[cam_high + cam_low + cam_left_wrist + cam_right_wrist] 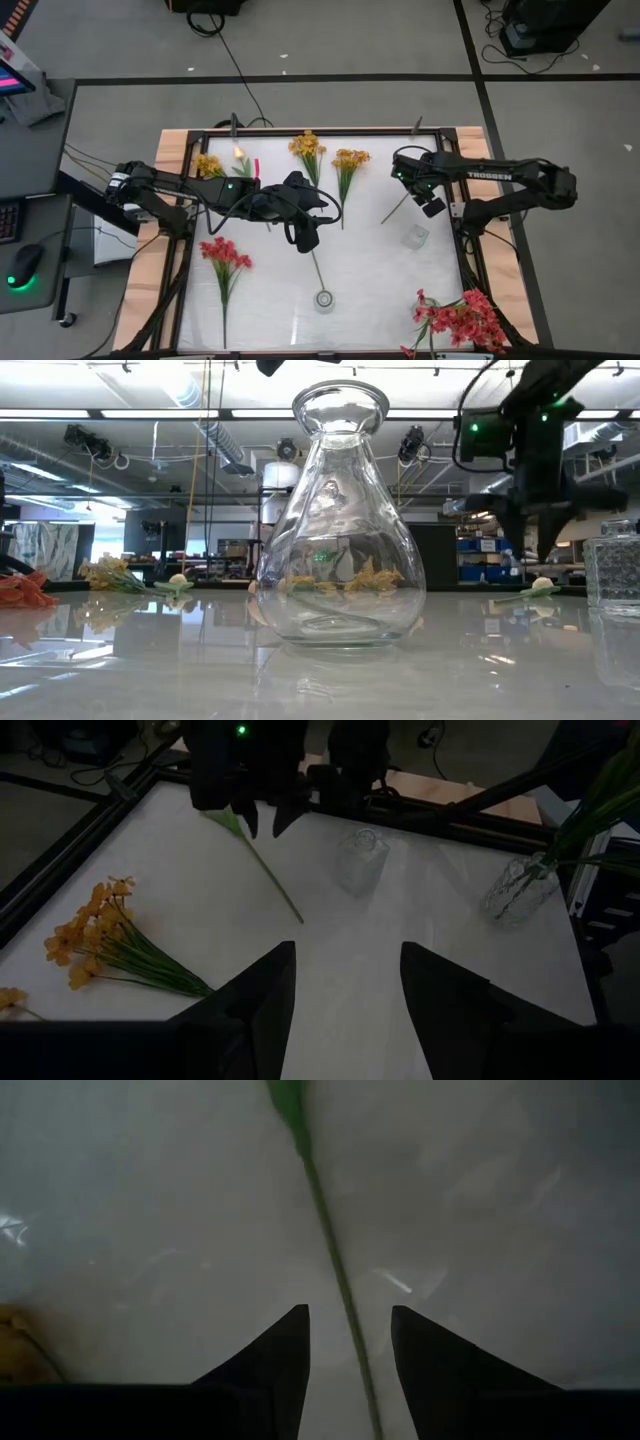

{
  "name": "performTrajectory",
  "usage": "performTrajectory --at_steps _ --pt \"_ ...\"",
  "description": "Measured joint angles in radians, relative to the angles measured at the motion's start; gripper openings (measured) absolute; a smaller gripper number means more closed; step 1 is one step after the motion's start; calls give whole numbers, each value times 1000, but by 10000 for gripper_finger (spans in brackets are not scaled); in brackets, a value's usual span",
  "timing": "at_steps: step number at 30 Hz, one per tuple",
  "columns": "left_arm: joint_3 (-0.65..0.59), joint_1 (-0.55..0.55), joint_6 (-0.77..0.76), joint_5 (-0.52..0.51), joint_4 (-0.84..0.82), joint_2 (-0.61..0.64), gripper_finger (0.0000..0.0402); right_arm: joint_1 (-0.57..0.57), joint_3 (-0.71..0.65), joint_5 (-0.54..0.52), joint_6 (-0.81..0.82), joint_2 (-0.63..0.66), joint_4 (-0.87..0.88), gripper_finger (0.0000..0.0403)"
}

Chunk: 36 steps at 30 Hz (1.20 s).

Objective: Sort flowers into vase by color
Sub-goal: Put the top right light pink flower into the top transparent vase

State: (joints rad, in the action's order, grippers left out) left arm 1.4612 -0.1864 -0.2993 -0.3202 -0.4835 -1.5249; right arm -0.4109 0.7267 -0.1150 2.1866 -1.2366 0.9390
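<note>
A slim green-stemmed flower [395,211] lies flat on the white table, right of centre. My right gripper [431,203] hangs open just above it. The stem [338,1275] runs between its two fingers, and I see no touch. In the left wrist view the same gripper [262,820] stands over the stem's leafy end. My left gripper [345,990] is open and holds nothing, hovering near the table's middle [305,236]. Yellow clusters [308,148] [350,160] [208,165] lie along the far side. A red cluster [225,255] lies at the left.
A clear bulbous vase [340,510] stands at the near centre [325,298]. A small cut-glass vase [415,237] stands near my right gripper. Another vase holding red flowers [460,320] is at the near right corner. A peach bud [240,154] lies far left.
</note>
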Motion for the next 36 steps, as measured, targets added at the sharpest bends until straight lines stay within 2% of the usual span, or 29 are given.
performTrajectory --at_steps 4,11,19,28,36 --pt "0 0 0 0 0 0 188 -38 -45 7 -51 0 -77 152" --pt "0 0 0 0 0 0 188 -107 -92 2 -163 -2 -87 152" --pt "0 0 0 0 1 0 188 -156 -144 -4 -259 -24 -196 152" --pt "0 0 -1 0 1 0 188 -186 -143 16 -362 -122 -289 152" --pt "0 0 -1 0 0 0 188 -189 -125 30 -407 -140 -266 150"
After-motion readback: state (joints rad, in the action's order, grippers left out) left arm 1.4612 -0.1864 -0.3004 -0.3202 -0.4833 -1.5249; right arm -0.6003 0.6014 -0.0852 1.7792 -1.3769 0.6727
